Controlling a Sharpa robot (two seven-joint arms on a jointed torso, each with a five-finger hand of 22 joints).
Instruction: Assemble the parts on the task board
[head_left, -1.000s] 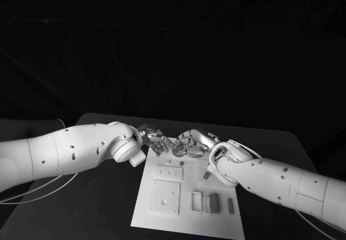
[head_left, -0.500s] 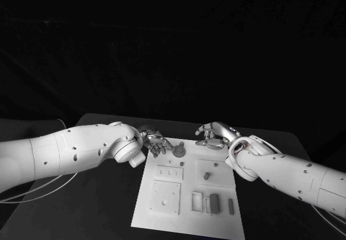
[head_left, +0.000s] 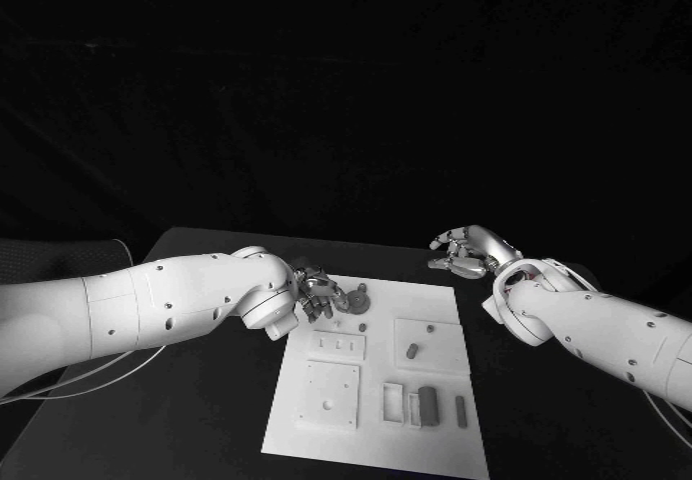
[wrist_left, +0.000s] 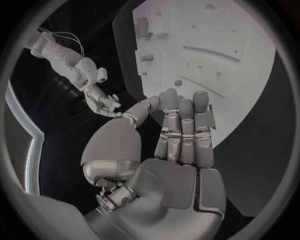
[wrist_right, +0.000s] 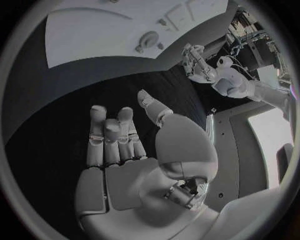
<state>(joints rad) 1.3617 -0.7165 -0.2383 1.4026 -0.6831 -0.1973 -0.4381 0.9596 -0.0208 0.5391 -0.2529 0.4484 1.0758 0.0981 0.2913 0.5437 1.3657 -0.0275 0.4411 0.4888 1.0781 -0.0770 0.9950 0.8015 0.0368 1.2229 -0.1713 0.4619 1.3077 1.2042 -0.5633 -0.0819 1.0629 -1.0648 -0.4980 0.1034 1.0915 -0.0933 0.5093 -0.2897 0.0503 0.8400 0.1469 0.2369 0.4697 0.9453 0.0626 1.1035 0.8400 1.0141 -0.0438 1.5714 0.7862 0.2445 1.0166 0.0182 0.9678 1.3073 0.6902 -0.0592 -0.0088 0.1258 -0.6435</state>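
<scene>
left hand (head_left: 320, 296), fingers curled and holding nothing, is hovering at the board's (head_left: 440, 440) far left corner, beside the round part (head_left: 359, 299); right hand (head_left: 464, 252), likewise unladen, is hanging beyond the far right corner.

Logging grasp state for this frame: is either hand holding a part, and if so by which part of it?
Nothing is held. The right hand hangs over the bare table beyond the task board, fingers empty. The left hand sits at the board's far edge, fingers curled, gripping nothing.
</scene>
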